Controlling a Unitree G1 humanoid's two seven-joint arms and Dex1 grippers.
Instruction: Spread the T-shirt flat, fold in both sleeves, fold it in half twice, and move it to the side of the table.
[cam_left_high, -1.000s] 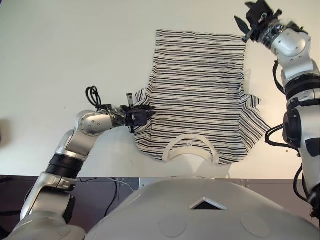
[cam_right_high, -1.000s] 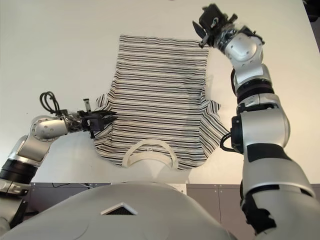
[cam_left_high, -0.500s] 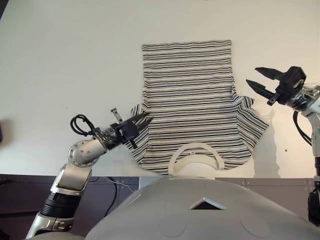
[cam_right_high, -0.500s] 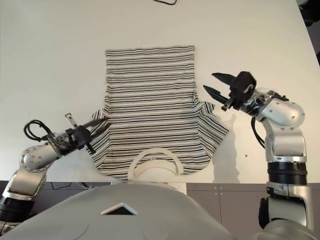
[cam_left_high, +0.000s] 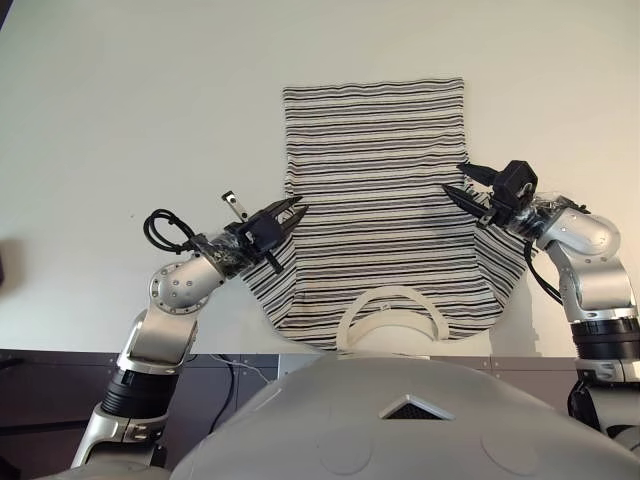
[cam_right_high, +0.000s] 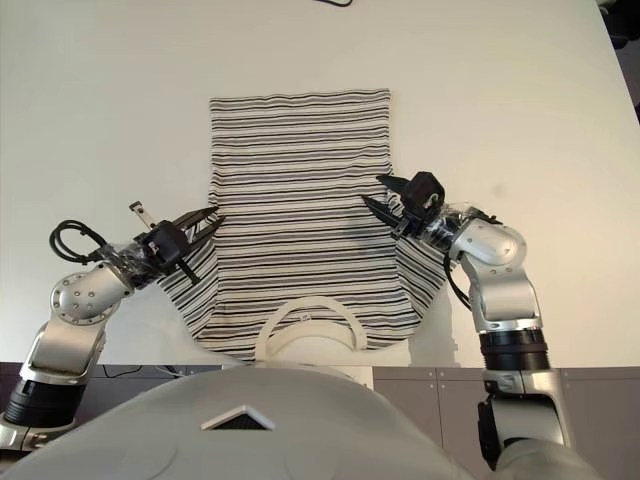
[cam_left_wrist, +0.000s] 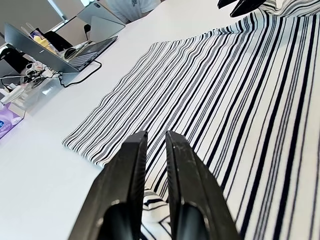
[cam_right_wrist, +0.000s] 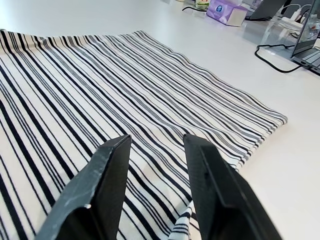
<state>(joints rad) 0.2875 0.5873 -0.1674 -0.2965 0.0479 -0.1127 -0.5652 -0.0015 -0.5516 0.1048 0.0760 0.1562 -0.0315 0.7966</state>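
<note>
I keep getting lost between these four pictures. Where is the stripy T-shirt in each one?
Left eye view: the T-shirt lies mid-picture on the white table.
Right eye view: the T-shirt is mid-picture again.
Left wrist view: the T-shirt spreads away beyond the left gripper.
Right wrist view: the T-shirt lies under the right gripper.
Shared landmark: its straight hem, the edge farthest from the robot.

Both grippers close in on the shirt's sides.
The right gripper (cam_left_high: 453, 177) swings from the shirt's (cam_left_high: 375, 140) 1 o'clock corner, out past its 3 o'clock edge, then inward over the sleeve (cam_left_high: 503, 252) there, jaws apart. The left gripper (cam_left_high: 293, 207), at the 9 o'clock edge, rises slightly toward 1 o'clock, and the sleeve there now sticks out farther.
</note>
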